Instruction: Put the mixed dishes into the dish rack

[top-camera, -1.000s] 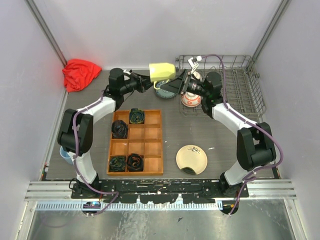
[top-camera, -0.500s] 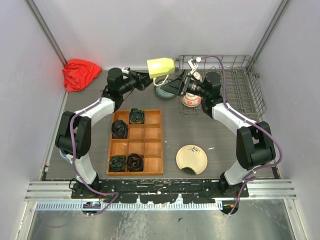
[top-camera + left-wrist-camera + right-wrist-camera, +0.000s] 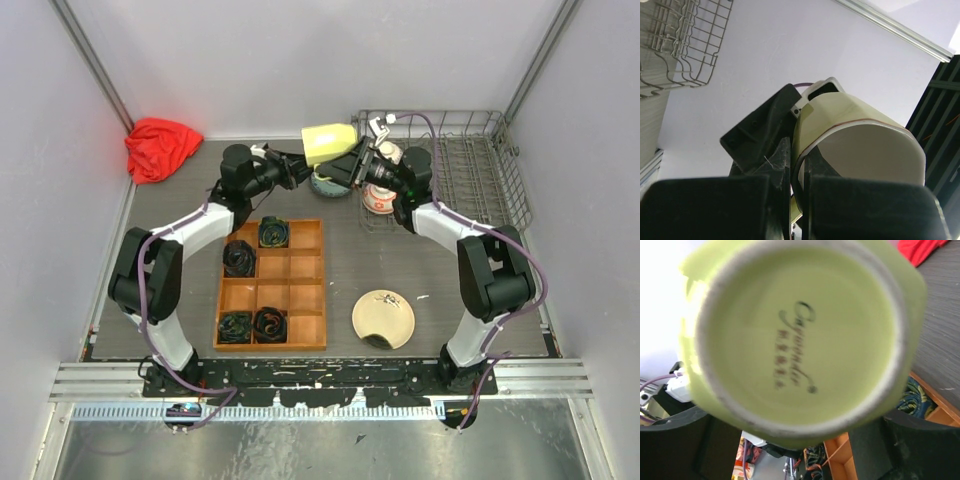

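The left gripper [image 3: 792, 150] is clamped on the mug [image 3: 328, 143] by the far edge of the bench [image 3: 440, 270]. The right gripper [image 3: 349, 168] has an unclear hold and should squeeze first.

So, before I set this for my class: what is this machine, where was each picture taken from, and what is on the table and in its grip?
It is two robot arms bolted at the near edge of a table, each ending in two-finger jaws. The wide picture looks down from above; the other two come from cameras on the wrists. The left arm has its jaws shut on the rim of a pale yellow mug, held in the air. The right arm has its jaws open around the mug's base, which fills that wrist's view. On the table lie a red cloth, a wooden compartment tray, a cream plate and a grey wire dish rack with a patterned bowl in its left end.
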You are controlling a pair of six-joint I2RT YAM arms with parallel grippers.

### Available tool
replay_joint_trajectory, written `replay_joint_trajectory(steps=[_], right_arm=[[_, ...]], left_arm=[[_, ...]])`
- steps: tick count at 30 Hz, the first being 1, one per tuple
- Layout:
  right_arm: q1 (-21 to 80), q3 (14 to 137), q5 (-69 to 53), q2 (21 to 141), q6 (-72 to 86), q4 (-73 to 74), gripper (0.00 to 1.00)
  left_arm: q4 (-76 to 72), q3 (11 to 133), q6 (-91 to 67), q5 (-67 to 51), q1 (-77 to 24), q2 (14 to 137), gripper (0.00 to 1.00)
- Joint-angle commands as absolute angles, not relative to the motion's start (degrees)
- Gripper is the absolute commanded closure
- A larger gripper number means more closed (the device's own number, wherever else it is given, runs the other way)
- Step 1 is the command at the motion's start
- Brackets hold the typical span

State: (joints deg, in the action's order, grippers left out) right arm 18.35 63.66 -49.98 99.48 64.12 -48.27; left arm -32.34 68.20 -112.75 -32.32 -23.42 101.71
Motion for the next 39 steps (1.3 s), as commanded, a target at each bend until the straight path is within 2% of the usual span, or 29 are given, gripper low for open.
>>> replay_joint_trajectory(steps=[1, 6, 12, 19, 22, 24, 27, 30, 33, 39], right_arm=[[18.96, 66.74, -48.81, 99.5, 69.68, -59.19, 0.24], [19.15, 67.47, -49.19, 100.34, 72.83, -62.19, 0.37], [20.2, 67.97, -49.71, 101.65, 75.0, -64.05, 0.48], [21.91, 69.3, -50.49, 103.14, 76.85, -65.16, 0.77], [22.4, 69.78, -50.27, 103.64, 77.54, -65.88, 0.84], [22.65, 69.8, -49.51, 103.79, 78.07, -66.65, 0.97], [22.66, 68.83, -47.79, 102.67, 76.82, -66.54, 0.99], [22.67, 68.82, -46.86, 100.12, 71.73, -60.73, 0.99], [22.09, 69.01, -46.34, 98.16, 68.02, -55.92, 0.99], [18.48, 68.54, -45.96, 96.55, 67.76, -55.41, 0.99]], left_arm=[[-40.38, 66.61, -113.9, -30.37, -23.52, 97.68, 1.0], [-41.77, 65.81, -113.26, -29.74, -23.47, 98.25, 1.0], [-41.19, 66.28, -111.62, -30.18, -23.58, 99.25, 1.0], [-40.84, 67.38, -110.58, -31.45, -23.55, 100.98, 1.0], [-39.43, 67.72, -109.32, -32.0, -23.57, 101.11, 1.0], [-39.2, 67.96, -108.74, -32.38, -23.54, 101.28, 1.0], [-39.33, 67.89, -107.97, -32.54, -23.4, 101.37, 0.99], [-37.7, 68.18, -106.1, -32.75, -22.7, 100.94, 0.75], [-33.85, 68.97, -102.96, -32.89, -21.52, 100.07, 0.65], [-28.19, 69.23, -97.78, -32.52, -18.98, 98.78, 0.42]])
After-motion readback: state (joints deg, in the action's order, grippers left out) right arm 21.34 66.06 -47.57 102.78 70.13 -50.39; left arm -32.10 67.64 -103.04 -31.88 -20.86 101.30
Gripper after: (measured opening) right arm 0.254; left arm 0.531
